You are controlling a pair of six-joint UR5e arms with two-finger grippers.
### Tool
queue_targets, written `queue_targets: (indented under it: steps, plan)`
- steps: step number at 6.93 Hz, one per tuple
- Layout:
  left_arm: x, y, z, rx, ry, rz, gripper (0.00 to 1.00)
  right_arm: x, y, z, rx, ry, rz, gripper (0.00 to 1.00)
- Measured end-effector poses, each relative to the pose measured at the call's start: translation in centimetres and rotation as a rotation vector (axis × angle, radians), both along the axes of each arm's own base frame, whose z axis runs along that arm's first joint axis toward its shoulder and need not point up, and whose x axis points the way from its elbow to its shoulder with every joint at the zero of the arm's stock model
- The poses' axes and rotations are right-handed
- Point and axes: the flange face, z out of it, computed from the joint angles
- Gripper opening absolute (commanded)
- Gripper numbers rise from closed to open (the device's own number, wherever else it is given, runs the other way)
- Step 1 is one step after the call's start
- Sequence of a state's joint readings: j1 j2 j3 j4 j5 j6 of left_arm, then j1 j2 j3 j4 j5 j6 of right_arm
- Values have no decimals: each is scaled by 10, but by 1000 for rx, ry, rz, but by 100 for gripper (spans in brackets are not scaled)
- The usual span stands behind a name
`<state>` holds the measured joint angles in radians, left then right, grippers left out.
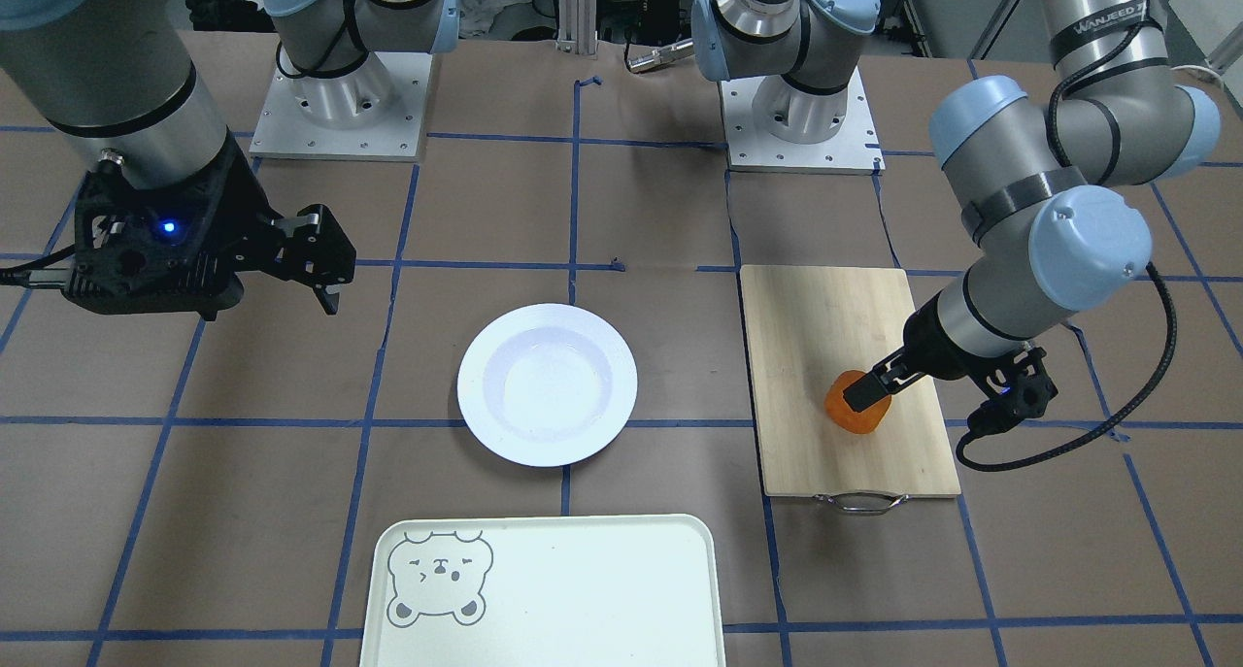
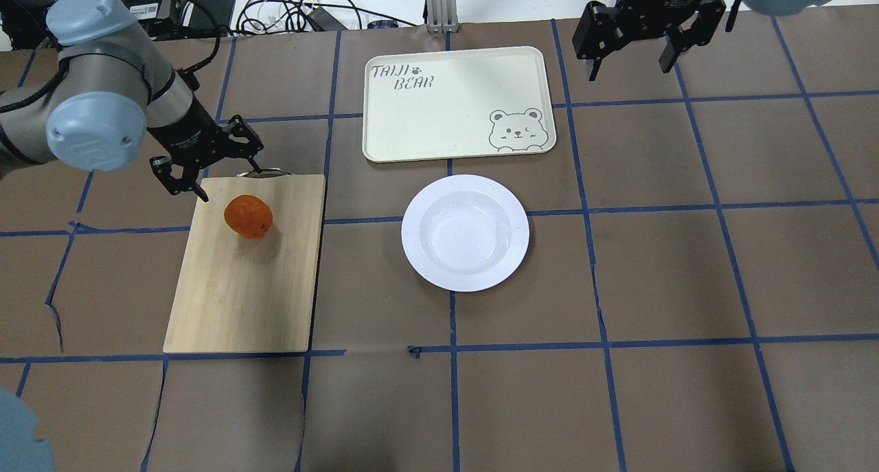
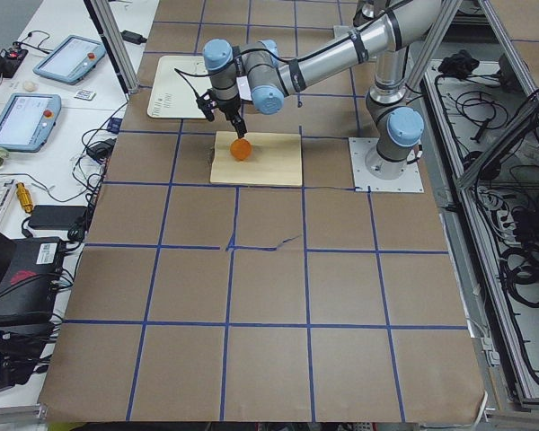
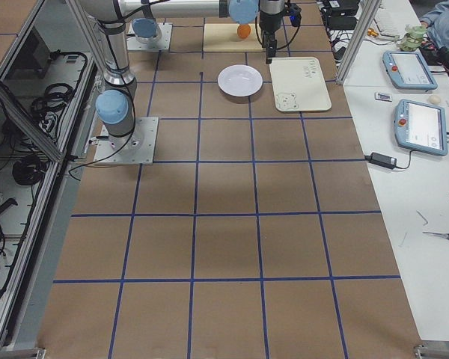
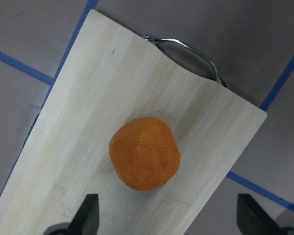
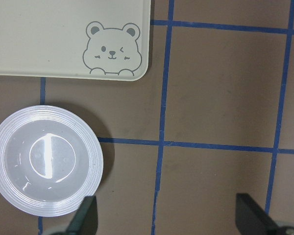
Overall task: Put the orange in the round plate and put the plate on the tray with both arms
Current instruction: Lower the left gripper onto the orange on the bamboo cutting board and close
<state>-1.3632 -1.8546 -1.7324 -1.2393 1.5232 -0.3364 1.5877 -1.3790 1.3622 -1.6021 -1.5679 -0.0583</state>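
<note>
The orange (image 2: 248,216) lies on the board (image 2: 240,286), well apart from the plate (image 2: 465,233), which sits bare on the table just beside the tray (image 2: 453,104). The left gripper (image 2: 231,184) hangs over the orange with its jaws apart. The right gripper (image 2: 630,72), jaws also apart, waits high beyond the tray's far corner. In the left wrist view we see the orange nearer one finger than the other. If we descend as we are, we judge that finger would touch first and nudge the fruit across the smooth wood. Closing too high on its rounded top could squeeze it out of the jaws, and its lumpy skin gives the pads little flat surface. We cannot tell from these views how far above it the fingertips are, so driving them into the board is a risk too. Later, releasing from too high could let it bounce or roll out of the shallow plate. The glossy rim lies flat on the table, so fingers may slip off it. If the two arms lift unevenly, the plate would tilt and spill the orange.
</note>
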Motion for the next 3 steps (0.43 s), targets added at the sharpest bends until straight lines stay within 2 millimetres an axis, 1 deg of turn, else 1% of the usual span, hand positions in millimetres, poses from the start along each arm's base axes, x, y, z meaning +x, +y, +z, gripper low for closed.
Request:
queue_targets:
  steps: [1, 3]
  plan:
    - [1, -3, -17, 17, 1, 4, 100, 0, 0, 0, 1, 0, 0, 100]
    - [1, -1, -59, 53, 3, 6, 100, -1, 0, 0, 5, 0, -1, 100]
